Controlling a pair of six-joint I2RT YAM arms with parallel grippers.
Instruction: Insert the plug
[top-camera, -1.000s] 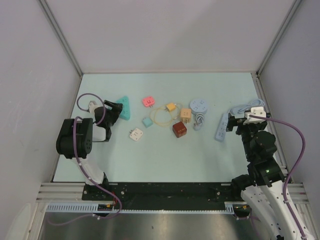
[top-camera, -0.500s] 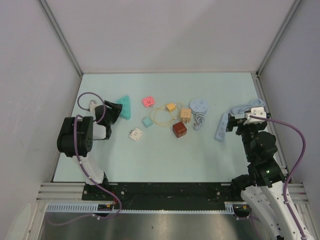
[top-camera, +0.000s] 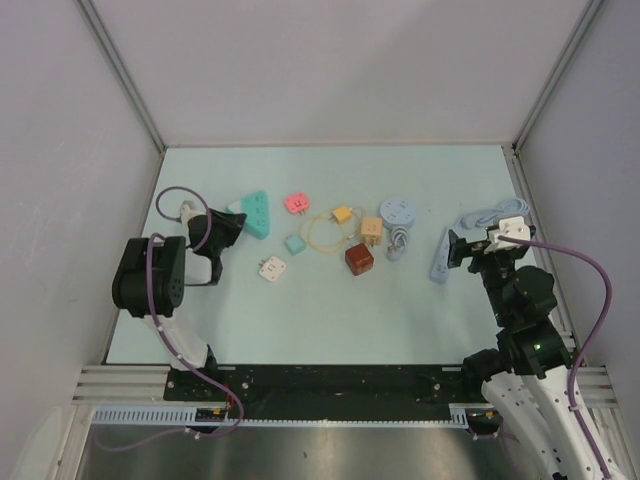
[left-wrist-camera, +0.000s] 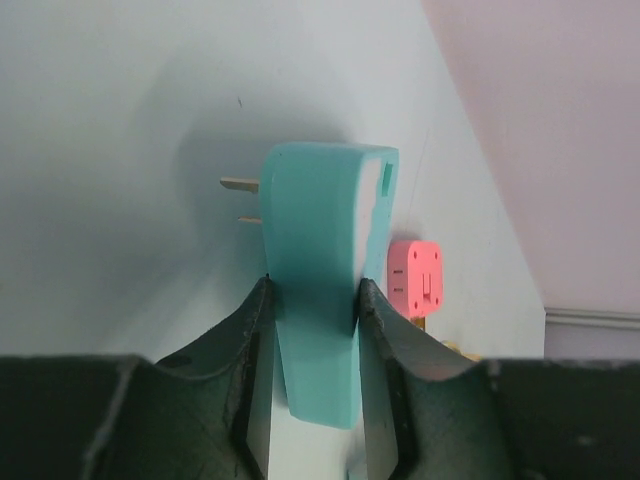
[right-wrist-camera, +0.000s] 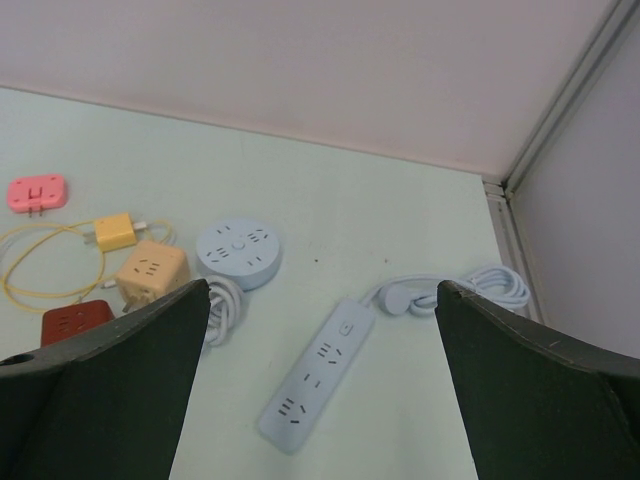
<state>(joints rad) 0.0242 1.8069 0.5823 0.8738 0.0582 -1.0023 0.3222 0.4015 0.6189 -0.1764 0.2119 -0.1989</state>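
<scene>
Left wrist view puts the left gripper (left-wrist-camera: 312, 300) nearest, its two fingers (left-wrist-camera: 248, 345) pressed flat against either side of the teal plug (left-wrist-camera: 325, 230). A second ago those jaws stood wide around it. They have since narrowed onto the body, so the plug now looks gripped, with its metal prongs pointing out to the left, free of the fingers. From above it has also shifted slightly from where it lay. It is still at the left of the table, well apart from any socket. I judge the pick-up done or nearly so, with the carrying and the lining up of the prongs all to come. Just beyond the plug lies a pink adapter (left-wrist-camera: 415, 280).

On the other side the right gripper (right-wrist-camera: 322, 300) is spread fully wide and holds nothing. It has edged a little towards the blue power strip (right-wrist-camera: 315, 375), the likely home for the plug. Past the strip sits a round blue socket (right-wrist-camera: 238, 250).

The table (top-camera: 330, 310) is a pale green matte sheet, boxed in by plain grey walls (top-camera: 330, 70) with metal posts at the corners.
</scene>
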